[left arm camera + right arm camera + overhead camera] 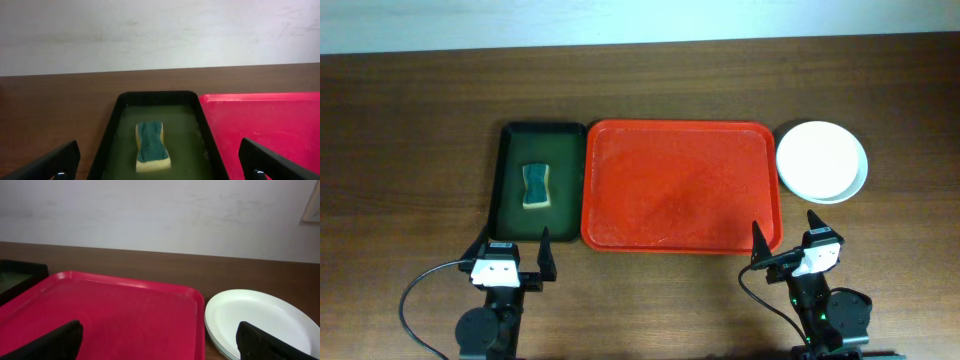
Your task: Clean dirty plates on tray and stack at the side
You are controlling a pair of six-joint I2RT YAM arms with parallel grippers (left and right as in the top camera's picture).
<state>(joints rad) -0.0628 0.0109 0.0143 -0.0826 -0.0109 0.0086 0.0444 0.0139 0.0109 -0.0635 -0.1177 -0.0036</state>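
1. Red tray point(680, 185): a large glossy plastic rectangle with rounded corners and a low raised rim. It lies flat at the middle of the desk point(420, 100), a brown wood-grain surface.
2. Dark green tray point(542, 150): narrower, with a raised black-looking rim, just beside the first at its 9 o'clock.
3. Plates point(820, 158): round, shallow and smooth, stacked on the desk at the red one's 2 o'clock. The top one is white, with more rims showing beneath; their number is unclear.
4. Left pincer point(515, 243): at 7 o'clock, with thin black wedge fingers spread wide and nothing between them.
5. Right pincer point(785, 232): at 5 o'clock, likewise spread wide and empty.
6. Sponge point(536, 187): a waisted yellow foam block with a rough dark green top, lying inside the green tray.
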